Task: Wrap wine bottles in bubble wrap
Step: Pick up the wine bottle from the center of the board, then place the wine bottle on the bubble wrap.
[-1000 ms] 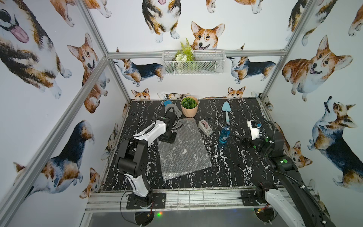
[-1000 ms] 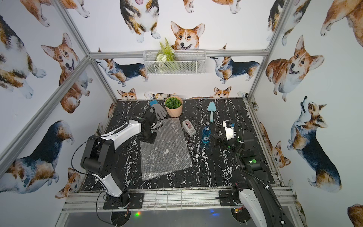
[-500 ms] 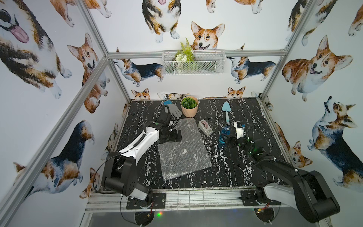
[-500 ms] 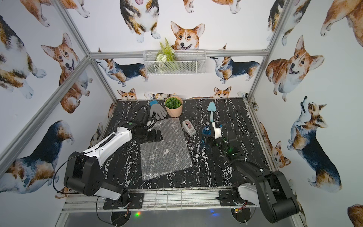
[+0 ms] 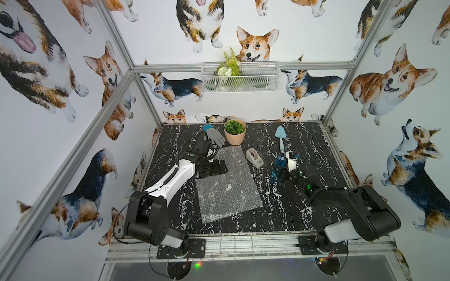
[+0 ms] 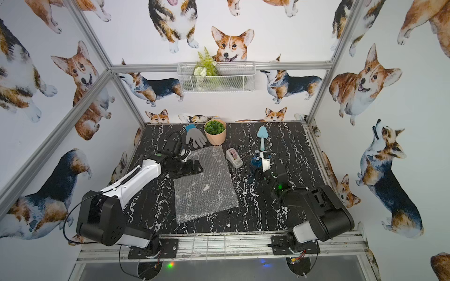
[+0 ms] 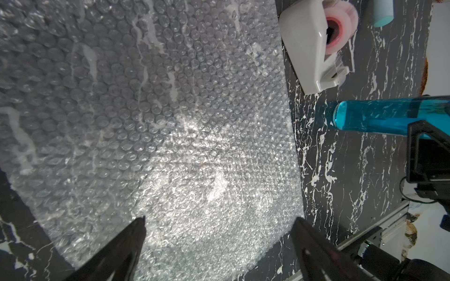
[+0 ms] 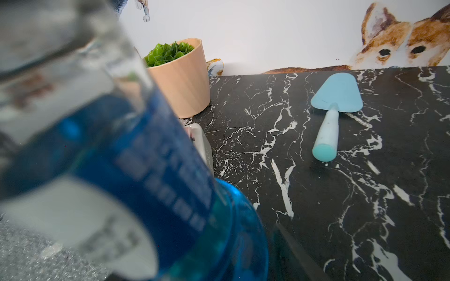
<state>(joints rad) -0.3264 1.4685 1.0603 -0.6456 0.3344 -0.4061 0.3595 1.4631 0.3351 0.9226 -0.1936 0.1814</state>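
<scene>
Left gripper [image 7: 219,221] spread wide, empty, over bubble wrap [image 5: 226,185] mid-bench, right gripper [image 5: 280,171] jaws around wine bottle [image 7: 379,116], grip unclear

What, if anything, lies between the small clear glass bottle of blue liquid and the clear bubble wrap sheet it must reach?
Nothing visible. Bare black marble table separates the blue-liquid bottle from the bubble wrap sheet; the light grey tape dispenser lies beside that gap, near the sheet's far corner.
</scene>
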